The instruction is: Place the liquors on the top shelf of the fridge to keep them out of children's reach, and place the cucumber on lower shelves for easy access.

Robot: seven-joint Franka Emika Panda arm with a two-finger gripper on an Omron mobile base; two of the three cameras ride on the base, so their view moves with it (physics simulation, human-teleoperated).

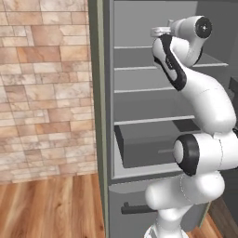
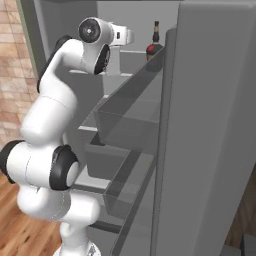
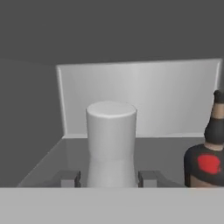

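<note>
The tall clear-white, square-shouldered liquor bottle [image 3: 111, 144] sits between the two dark fingertips of the gripper [image 3: 111, 178], whose jaws look clamped on its sides. It is inside the tall grey fridge [image 1: 108, 116], high up, with the squat dark red-brown bottle with a black neck [image 3: 207, 162] already standing on the thin flat grey top shelf [image 3: 166, 151] to its right. To finish well, I judge the bottle should be lowered upright until its base rests on the shelf, well apart from its neighbour, before release. The fridge interior is plain grey. A brick wall [image 1: 46, 88] and wooden floor [image 1: 51, 207] lie to the left.
</note>
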